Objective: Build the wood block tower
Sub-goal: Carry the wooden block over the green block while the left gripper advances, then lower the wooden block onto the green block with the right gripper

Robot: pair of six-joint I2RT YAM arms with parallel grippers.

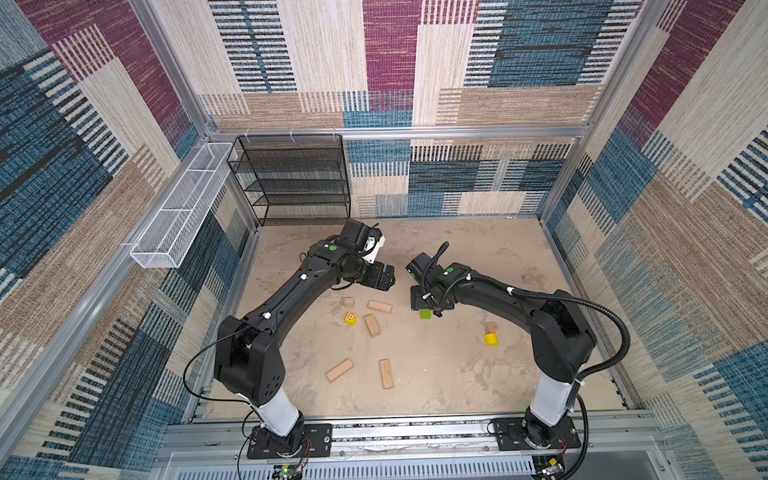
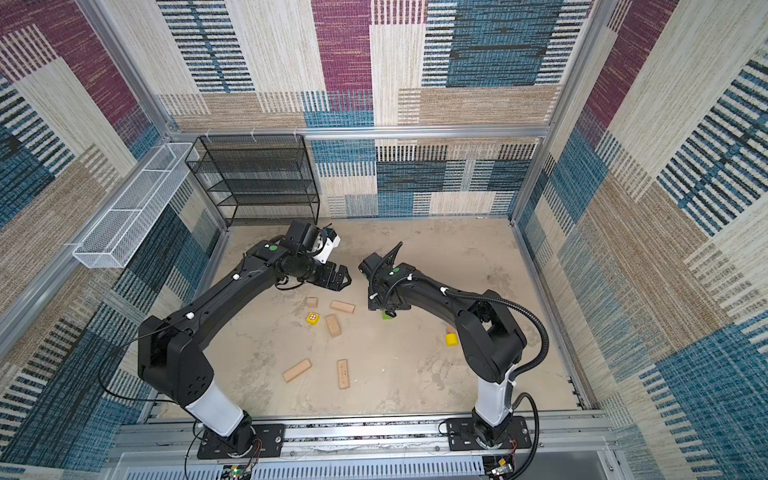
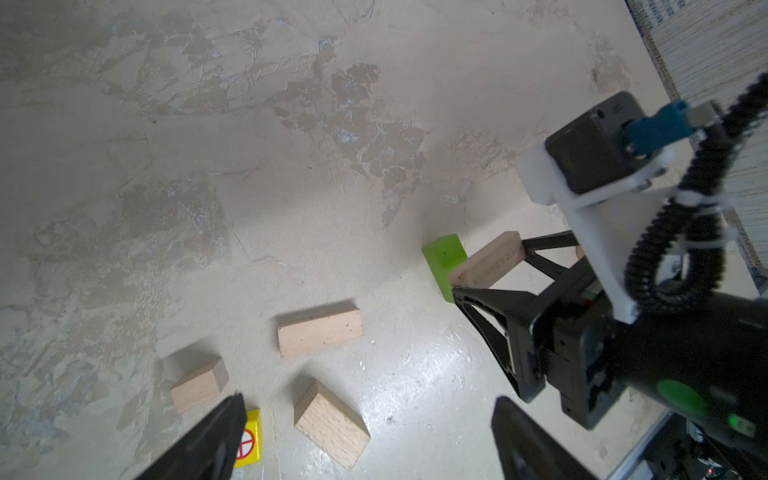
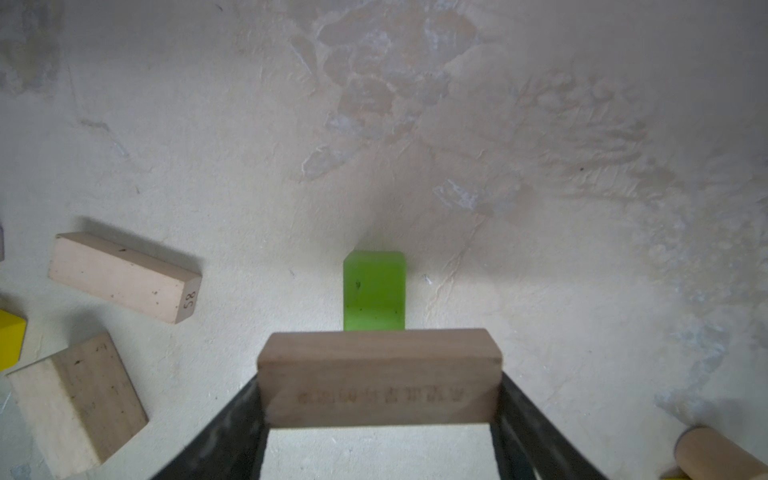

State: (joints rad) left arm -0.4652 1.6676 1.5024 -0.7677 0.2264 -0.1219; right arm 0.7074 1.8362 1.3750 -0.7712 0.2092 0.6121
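While the right gripper [image 4: 378,386] clamps a tan brick [image 4: 378,357] by its ends, crosswise over the green oblong block [image 4: 374,291] on the tabletop [image 1: 457,374], contact unclear, the left gripper [image 1: 388,277] hangs spread wide and empty near the small tan cube [image 1: 348,302]. Loose: four tan bricks [image 1: 380,306], red-marked yellow cube [image 1: 351,318], yellow cylinder [image 1: 491,339], tan round piece [image 1: 491,327].

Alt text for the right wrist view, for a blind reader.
The right gripper holds a tan brick by its ends, crosswise over one end of a green oblong block lying on the table. Two loose tan bricks and a yellow cube lie nearby.
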